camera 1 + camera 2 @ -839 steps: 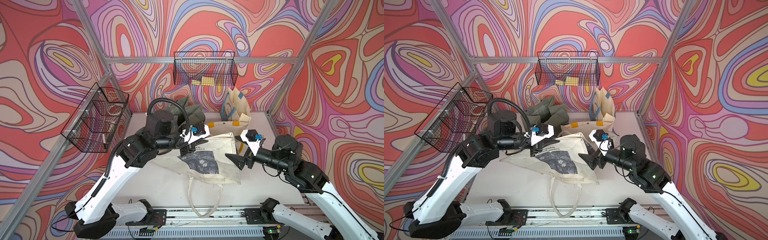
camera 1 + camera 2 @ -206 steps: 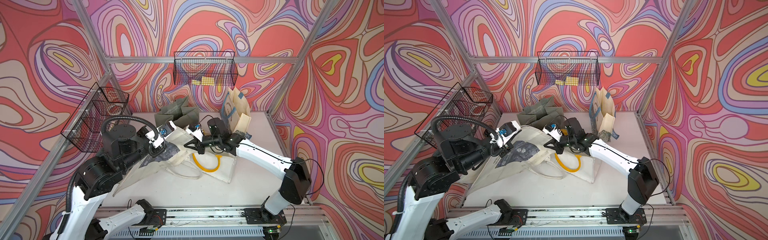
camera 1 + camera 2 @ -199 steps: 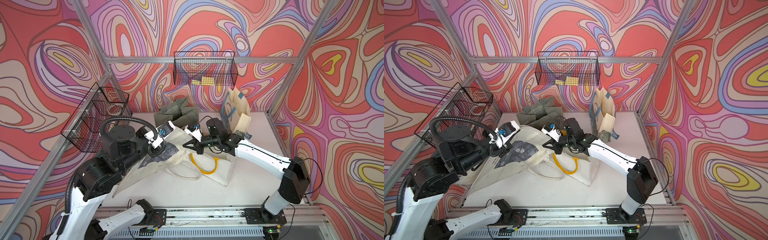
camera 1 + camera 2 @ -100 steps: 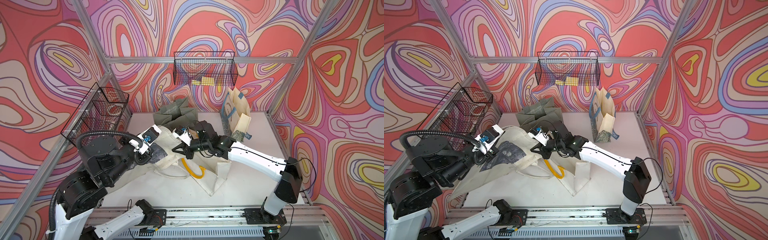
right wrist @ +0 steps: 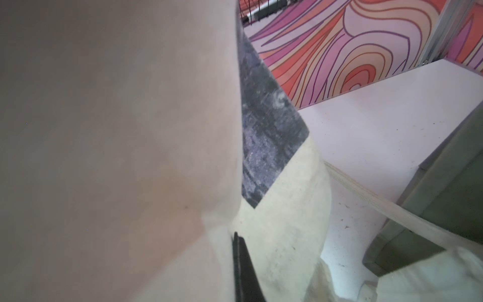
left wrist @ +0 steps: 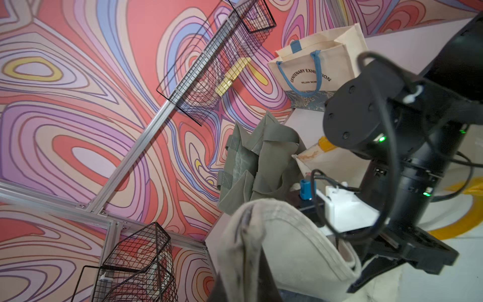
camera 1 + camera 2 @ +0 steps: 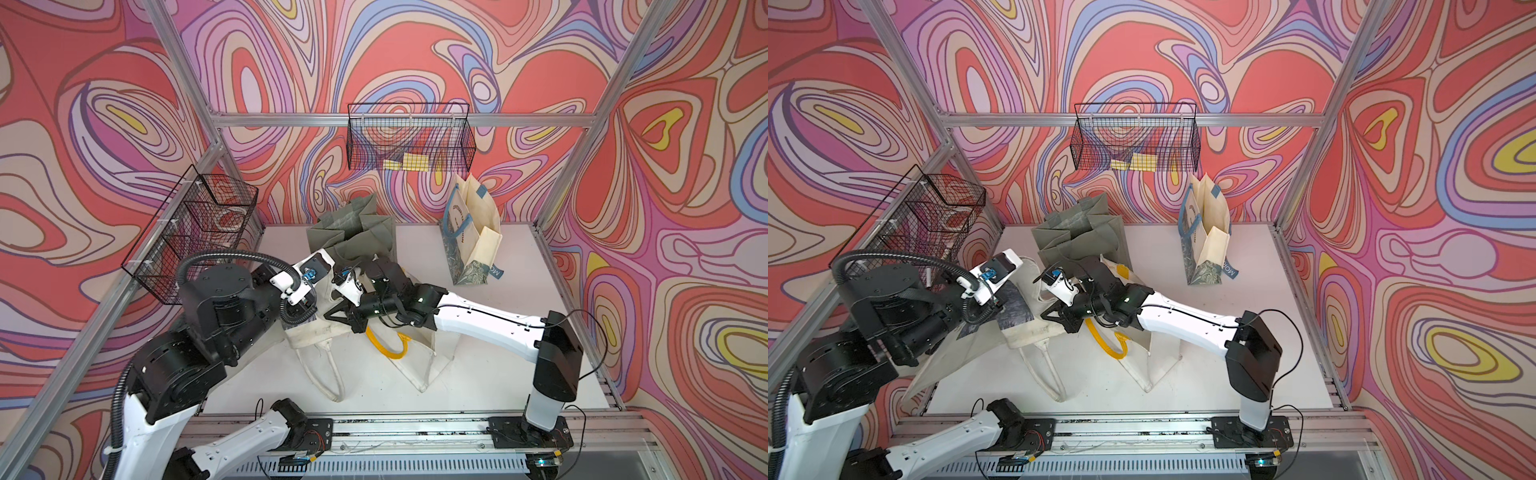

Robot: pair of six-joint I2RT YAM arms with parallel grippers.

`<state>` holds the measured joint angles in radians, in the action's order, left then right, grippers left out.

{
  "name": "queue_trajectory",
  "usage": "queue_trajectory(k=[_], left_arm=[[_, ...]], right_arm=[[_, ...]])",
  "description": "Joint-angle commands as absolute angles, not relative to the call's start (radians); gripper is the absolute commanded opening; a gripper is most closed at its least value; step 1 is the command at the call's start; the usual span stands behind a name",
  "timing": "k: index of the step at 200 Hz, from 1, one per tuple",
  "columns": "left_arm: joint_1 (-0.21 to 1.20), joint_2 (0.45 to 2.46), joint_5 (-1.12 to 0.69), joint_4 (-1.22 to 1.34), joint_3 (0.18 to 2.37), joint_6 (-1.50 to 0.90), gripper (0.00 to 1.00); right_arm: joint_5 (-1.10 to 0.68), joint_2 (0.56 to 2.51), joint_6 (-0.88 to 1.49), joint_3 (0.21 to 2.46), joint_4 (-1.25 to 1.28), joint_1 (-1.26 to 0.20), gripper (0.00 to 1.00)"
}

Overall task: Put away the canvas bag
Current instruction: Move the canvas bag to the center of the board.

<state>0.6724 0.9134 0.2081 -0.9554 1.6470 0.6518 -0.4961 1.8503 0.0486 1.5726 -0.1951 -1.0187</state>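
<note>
Two hands, left hand (image 7: 300,318) and right hand (image 7: 338,320), both clamped on canvas bag (image 7: 309,336), holding its rim raised above table (image 7: 478,386), likely for stowing in basket (image 7: 166,249).

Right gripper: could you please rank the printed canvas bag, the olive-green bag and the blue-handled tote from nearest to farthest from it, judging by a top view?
1. Printed canvas bag: pinched in the right gripper.
2. Olive-green bag: just behind it, toward the back wall.
3. Blue-handled tote: standing at the back right.
</note>
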Motion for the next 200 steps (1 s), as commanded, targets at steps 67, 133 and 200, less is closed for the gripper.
queue_trajectory(k=[67,133,200], left_arm=[[0.678,0.915,0.143,-0.726,1.522,0.672,0.00],[0.572,1.025,-0.059,-0.590,1.477,0.644,0.00],[0.506,1.155,-0.255,-0.495,1.512,0.578,0.00]], right_arm=[[-0.205,1.913,-0.145,1.485,-0.404,-1.013,0.00],[-0.095,1.859,-0.151,1.345,-0.167,-0.856,0.00],[0.029,1.861,-0.216,1.315,-0.044,-0.737,0.00]])
